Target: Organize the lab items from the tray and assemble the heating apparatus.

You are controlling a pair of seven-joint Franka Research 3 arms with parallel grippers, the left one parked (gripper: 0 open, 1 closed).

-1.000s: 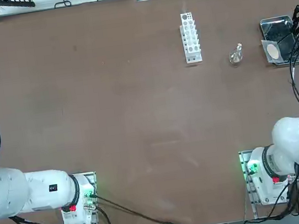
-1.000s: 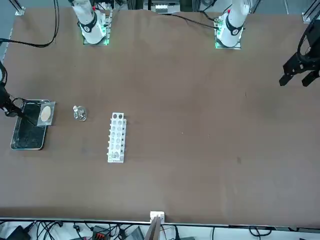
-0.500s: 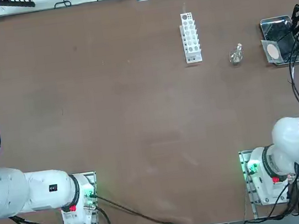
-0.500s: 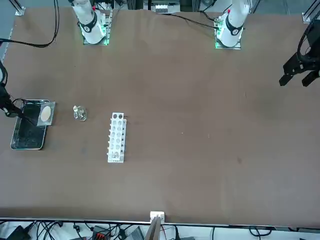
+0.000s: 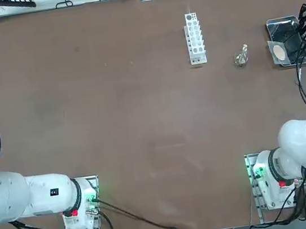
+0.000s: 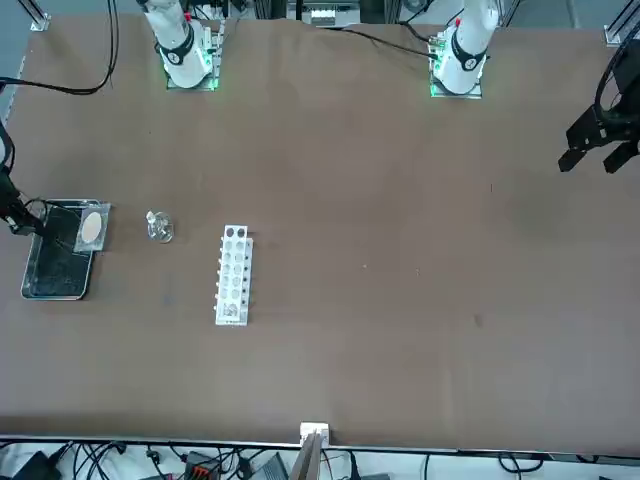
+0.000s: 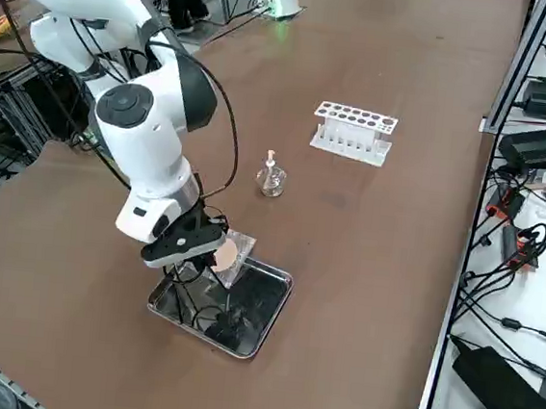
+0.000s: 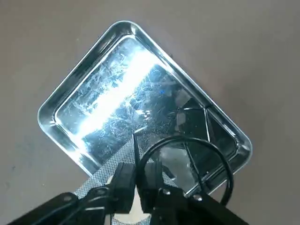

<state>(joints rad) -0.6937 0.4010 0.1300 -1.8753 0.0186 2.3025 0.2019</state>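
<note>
1. Burner [image 5: 241, 56] stands on the table, left of the tray [image 5: 273, 23], already out.
2. Mesh [image 5: 279, 52] leans on the tray's near rim.
3. Right gripper [image 8: 139, 180] hangs over that near end, fingers pinched nearly together on the tripod [image 8: 187, 154] ring; legs point down into the tray.
4. Judgement: lift straight up, then carry left toward the burner.

The right arm [image 7: 152, 106] is glossy white with rounded, bulbous segments and a grey disc cap on one joint. Black cables loop loosely along it. Its base [image 5: 273, 180] shows a green light and red fittings. The right gripper [image 7: 189, 240] is black, on a white wrist.
</note>
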